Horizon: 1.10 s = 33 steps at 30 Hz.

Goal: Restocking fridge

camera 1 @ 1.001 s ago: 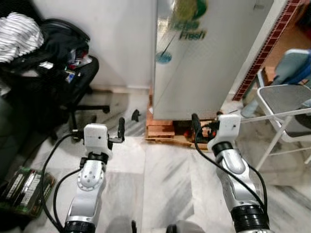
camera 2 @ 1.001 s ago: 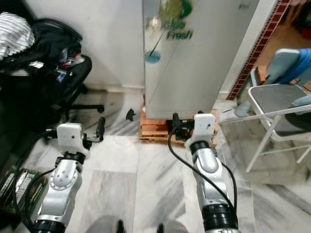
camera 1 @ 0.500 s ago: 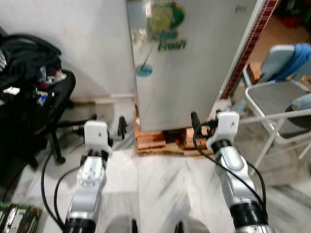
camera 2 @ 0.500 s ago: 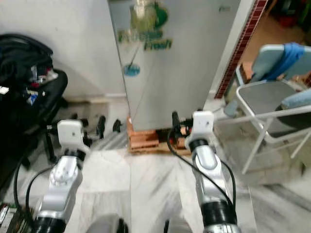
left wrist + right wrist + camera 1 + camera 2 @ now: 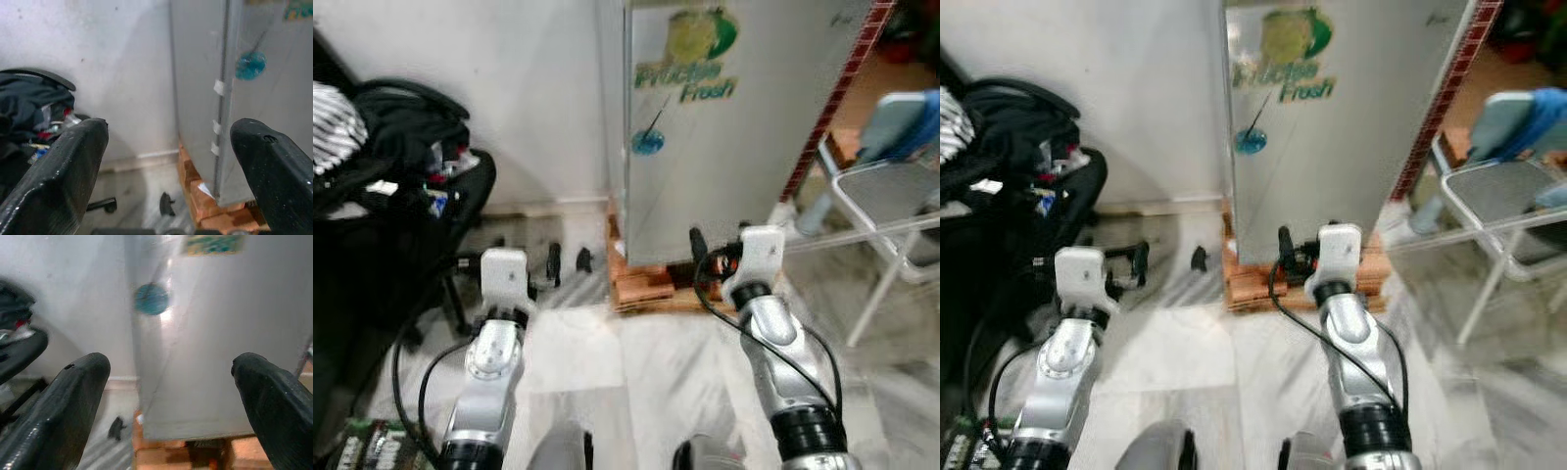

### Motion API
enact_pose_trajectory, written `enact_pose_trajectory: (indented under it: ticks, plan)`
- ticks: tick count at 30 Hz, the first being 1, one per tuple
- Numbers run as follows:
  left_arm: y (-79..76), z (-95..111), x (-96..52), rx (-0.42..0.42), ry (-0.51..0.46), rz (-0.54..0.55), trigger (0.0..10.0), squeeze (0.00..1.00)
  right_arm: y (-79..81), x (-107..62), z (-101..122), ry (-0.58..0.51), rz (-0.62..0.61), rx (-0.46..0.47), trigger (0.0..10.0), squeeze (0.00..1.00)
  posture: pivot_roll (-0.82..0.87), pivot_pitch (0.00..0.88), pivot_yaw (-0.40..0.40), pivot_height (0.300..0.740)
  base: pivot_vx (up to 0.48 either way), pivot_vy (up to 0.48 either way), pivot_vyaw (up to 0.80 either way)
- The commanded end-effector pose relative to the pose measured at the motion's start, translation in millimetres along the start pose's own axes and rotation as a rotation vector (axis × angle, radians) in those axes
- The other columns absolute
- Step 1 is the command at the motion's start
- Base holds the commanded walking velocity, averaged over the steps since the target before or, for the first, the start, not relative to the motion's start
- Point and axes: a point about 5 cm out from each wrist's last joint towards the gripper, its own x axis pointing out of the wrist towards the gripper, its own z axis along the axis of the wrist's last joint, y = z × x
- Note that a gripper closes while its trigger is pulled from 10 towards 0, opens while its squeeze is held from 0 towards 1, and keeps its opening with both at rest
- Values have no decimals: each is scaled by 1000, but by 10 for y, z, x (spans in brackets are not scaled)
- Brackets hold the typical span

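Tall silver-grey metal fridge (image 5: 734, 127): door shut, green and blue "Fresh" sticker on its front, standing against the white wall on a base of orange-red bricks (image 5: 641, 284), straight ahead of the robot.

Left gripper (image 5: 168, 161): held nearly level, black fingers (image 5: 68, 171) spread wide, holding nothing, aimed at the fridge's left edge.

Right gripper (image 5: 168, 396): likewise spread and empty, aimed at the fridge door.

Black office chair heaped with dark clothing (image 5: 406, 186): left of the fridge, near the wall.

White metal folding chair with grey seat (image 5: 886, 201): right of the fridge.

Grey-veined white marble floor (image 5: 636, 372): underfoot.
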Motion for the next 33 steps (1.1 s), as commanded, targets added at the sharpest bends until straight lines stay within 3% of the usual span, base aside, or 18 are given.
enact_pose_trajectory:
  ticks: [1,6,23,33]
  plan:
    - [89,-36,-30,12,21,23,10000,0,81,40,59,-25,25,1,10000,0,110,102,39,740,0,465,0]
    - [77,-28,-38,17,7,15,10000,0,109,19,31,-18,32,-1,10000,0,108,101,37,740,0,450,-178]
    - [47,-43,-72,16,-6,3,10000,0,80,26,46,-23,37,-24,10000,0,104,102,17,740,279,379,-792]
    - [29,-74,-84,0,16,13,10000,0,75,13,33,-19,37,-30,10000,0,103,102,6,740,423,57,-800]
